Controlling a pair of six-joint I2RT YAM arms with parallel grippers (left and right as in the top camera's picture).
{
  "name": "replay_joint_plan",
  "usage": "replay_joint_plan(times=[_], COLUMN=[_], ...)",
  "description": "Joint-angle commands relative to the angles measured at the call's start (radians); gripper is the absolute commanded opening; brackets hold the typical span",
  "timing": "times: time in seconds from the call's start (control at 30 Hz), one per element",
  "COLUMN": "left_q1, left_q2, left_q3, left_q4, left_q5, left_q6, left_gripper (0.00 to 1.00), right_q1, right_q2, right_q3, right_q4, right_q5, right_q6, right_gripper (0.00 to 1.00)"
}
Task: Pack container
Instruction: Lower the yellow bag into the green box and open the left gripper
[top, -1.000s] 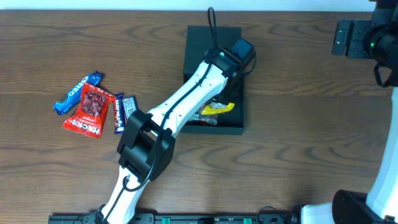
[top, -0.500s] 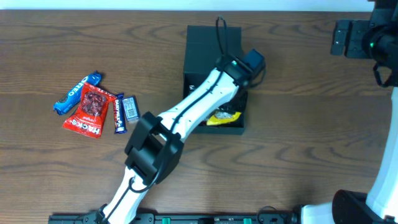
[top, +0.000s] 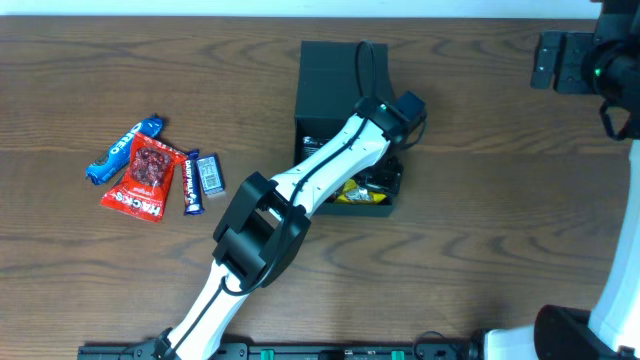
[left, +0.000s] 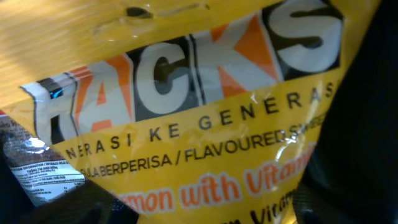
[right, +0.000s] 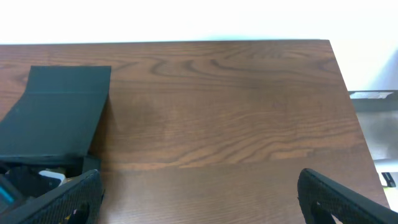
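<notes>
The container (top: 328, 70) sat open at the middle of the far edge of the worktop (top: 500, 230), so our left tool (top: 385, 172) reached inside over the yellow Hacks packet (left: 186, 106), though we could not tell if it gripped, while our right tool (right: 199, 202) hung spread apart by the far right corner.

Printed large on the yellow packet (left: 186, 124): "HACKS", with "NERASI KE GENERAS", "BERPERISA / FLAVOURED SWEE" and "mon with Vitam" beneath, all cut off at the edges. Seen from overhead, "HACKS" again on the red packet (top: 140, 178) and "DAIRY MILK" on the purple bar (top: 190, 187).
</notes>
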Motion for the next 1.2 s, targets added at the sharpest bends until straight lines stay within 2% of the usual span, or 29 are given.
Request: replay_joint_plan(times=[0.0,0.4,0.43,0.47,0.53,0.57,0.73,1.17], left_q1=[0.002,0.003,0.003,0.003,0.003,0.003,0.003,0.029], left_q2=[-0.013,-0.203,-0.212,-0.214,-0.204,-0.191,-0.109,0.063], left_q3=[0.008,0.071,0.071,0.071,0.069,0.067,0.032,0.005], left_q4=[-0.019,-0.002,0.006,0.015,0.020,0.021,0.010,0.073], left_q5=[0.015,-0.142,-0.154,-0.163,-0.171,-0.170,-0.161,-0.024], left_q6=[0.063,0.072,0.074,0.080,0.079,0.079,0.071,0.072], left_gripper=[0.95,1.00,0.81,0.53,0.08,0.06,0.06,0.06], right_q1=[-0.006,-0.005,-0.005,-0.005,-0.005,-0.005,-0.005,-0.006], right_q2=[-0.015,-0.015,-0.015,-0.015,-0.015,-0.015,-0.015,-0.015], right_q3=[-0.004,-0.004,-0.004,-0.004,-0.004,-0.004,-0.004,-0.004], right_q4=[0.000,0.000,0.000,-0.001,-0.002,-0.004,-0.005,-0.004], right_q5=[-0.005,-0.023,-0.023,-0.023,-0.023,-0.023,-0.023,-0.023], right_q6=[0.013,0.013,0.013,0.013,0.013,0.013,0.013,0.013], right_gripper=[0.99,0.99,0.99,0.99,0.99,0.99,0.99,0.99])
